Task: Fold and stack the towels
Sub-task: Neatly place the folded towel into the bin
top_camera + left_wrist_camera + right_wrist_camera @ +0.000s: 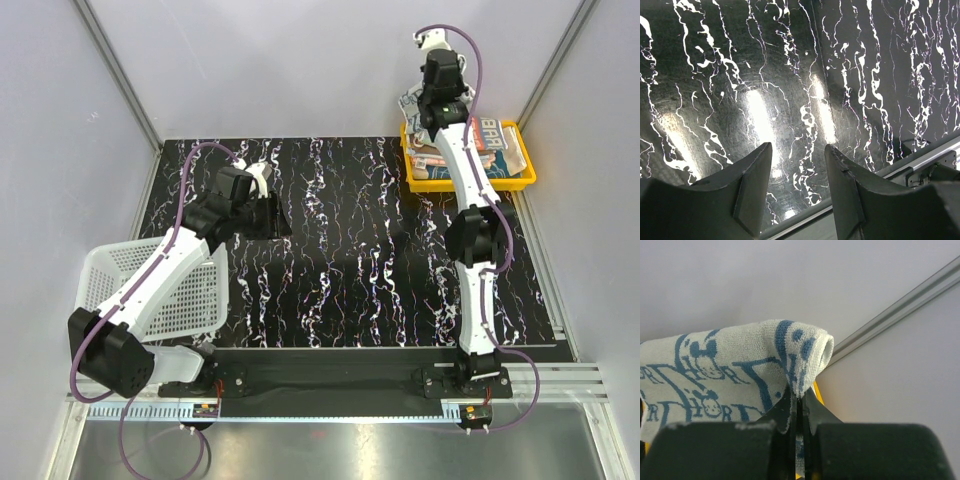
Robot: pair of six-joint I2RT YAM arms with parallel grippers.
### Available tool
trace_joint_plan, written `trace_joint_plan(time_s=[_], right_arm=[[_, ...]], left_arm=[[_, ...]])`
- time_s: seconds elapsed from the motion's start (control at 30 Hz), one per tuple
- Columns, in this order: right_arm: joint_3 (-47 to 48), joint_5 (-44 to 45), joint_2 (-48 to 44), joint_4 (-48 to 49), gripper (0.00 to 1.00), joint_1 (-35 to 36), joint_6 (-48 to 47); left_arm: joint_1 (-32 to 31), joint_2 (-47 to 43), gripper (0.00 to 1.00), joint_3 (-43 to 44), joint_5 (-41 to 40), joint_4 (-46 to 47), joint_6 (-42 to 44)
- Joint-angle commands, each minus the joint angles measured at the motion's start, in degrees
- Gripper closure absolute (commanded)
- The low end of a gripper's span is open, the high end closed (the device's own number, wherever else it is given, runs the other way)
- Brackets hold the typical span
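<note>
Basket point(150, 285) of white mesh lies at the lower left of the overhead view, under the left forearm. Just right of it, at the left middle of that view, the left gripper point(262, 208) hangs over the black marbled table point(340, 270). Its jaws are spread with nothing between them, and its own camera shows only bare tabletop below. At the upper right, the right gripper point(799, 396) is clamped tight on a fold of a pale towel point(715, 370) with blue lettering. It holds the towel up over the yellow tray point(522, 182), where other towels point(497, 140) lie in a loose heap.

The step in hand looks like putting this towel down in the yellow tray. To do it well, lift until the hanging cloth is free of the tray rim and the heap, so nothing drags along. Then keep it over the yellow tray and let it go there. The pinch is on a bunched fold, not a corner.
</note>
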Motion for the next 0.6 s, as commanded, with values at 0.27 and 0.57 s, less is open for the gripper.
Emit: trace_joint_plan(time_s=[0.27, 0.57], right_arm=[[-1.7, -12.7, 0.4, -2.9, 1.00, -8.9, 14.4], [-1.9, -26.2, 8.1, -3.5, 0.53, -15.2, 24.6]], left_arm=[[0.2, 0.8, 0.49, -0.6, 1.6, 2.5, 0.3], [0.2, 1.2, 0.48, -0.7, 1.7, 2.7, 0.5]])
